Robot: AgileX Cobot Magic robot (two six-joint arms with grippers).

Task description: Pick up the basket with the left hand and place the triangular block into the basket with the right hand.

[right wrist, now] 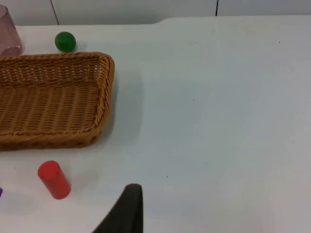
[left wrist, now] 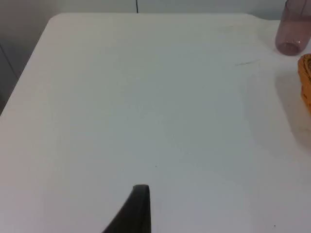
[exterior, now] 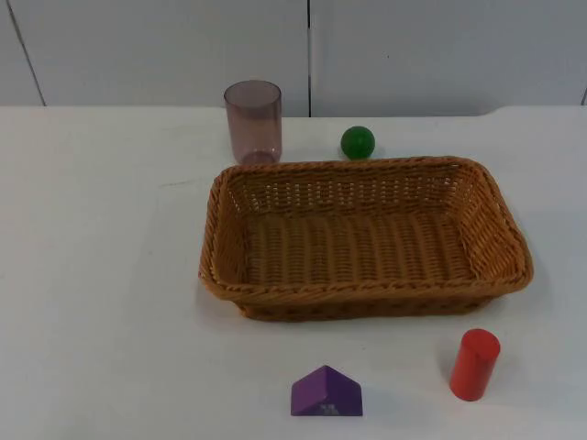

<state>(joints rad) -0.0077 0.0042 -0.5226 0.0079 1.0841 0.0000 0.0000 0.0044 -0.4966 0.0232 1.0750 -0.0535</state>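
White table (exterior: 101, 275): cup (exterior: 253, 120), ball (exterior: 358, 142) behind basket (exterior: 367, 293).

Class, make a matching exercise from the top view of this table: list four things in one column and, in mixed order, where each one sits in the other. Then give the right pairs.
Things
1. basket
2. triangular block
3. cup
4. ball

Places
A. behind the basket, at its far left corner
B. middle of the table
C. in front of the basket, left of the red cylinder
D. behind the basket, right of the cup

Pairs: 1-B, 2-C, 3-A, 4-D
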